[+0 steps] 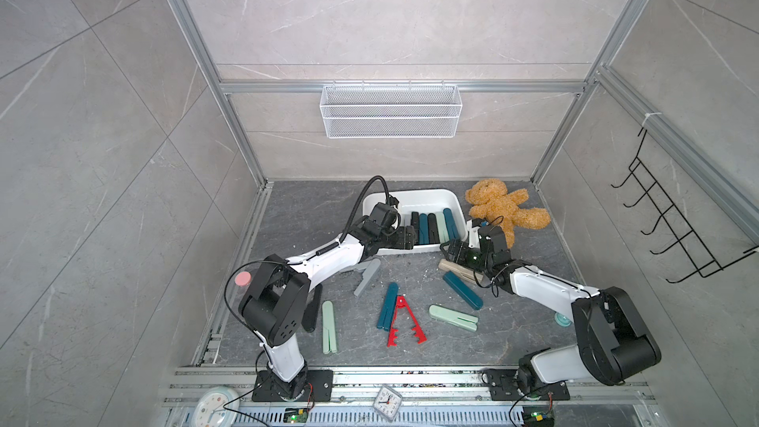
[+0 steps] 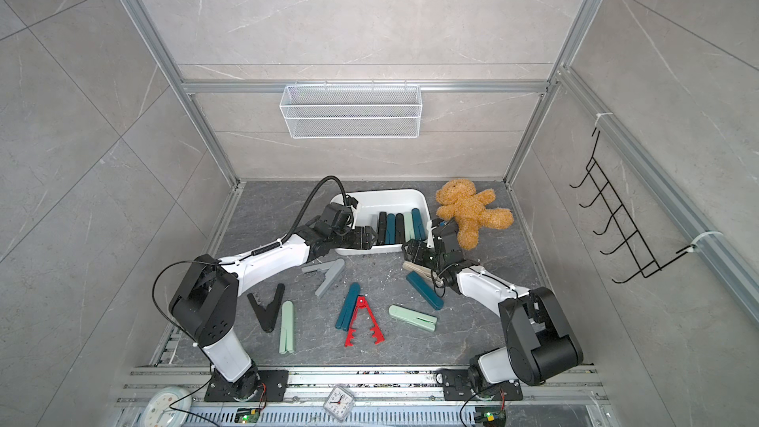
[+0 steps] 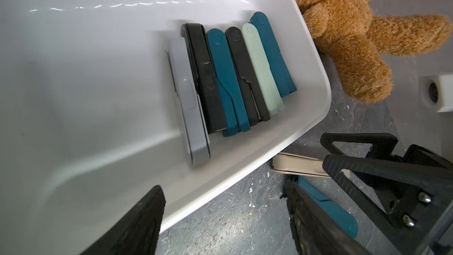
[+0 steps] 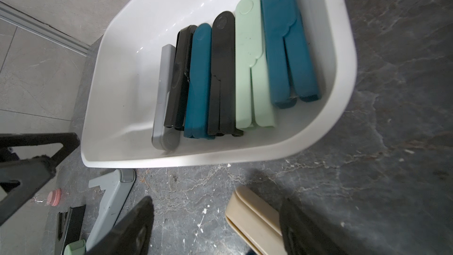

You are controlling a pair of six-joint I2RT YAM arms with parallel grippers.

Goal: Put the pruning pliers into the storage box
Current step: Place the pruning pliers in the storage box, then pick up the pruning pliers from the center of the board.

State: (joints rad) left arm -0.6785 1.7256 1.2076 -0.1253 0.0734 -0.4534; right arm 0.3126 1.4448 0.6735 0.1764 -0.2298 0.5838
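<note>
Walls [image 1: 390, 14]: pale grey marble-look tiles, thin white veins.
Floor [image 1: 295, 215]: dark grey marbled slab, white specks.
Frame [image 1: 287, 87]: aluminium rails along edges.
Basket [image 1: 390, 110]: white mesh, hung on back rail.
Hooks [image 1: 673, 217]: black wire rack, right wall.
Light: bright, even.

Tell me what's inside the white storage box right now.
Six pruning pliers lie side by side in the storage box: grey, black, teal, second black, mint, second teal. Anything beneath them is covered.

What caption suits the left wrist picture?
Six folded pruning pliers lined up in the white storage box, teddy bear just outside.
</note>
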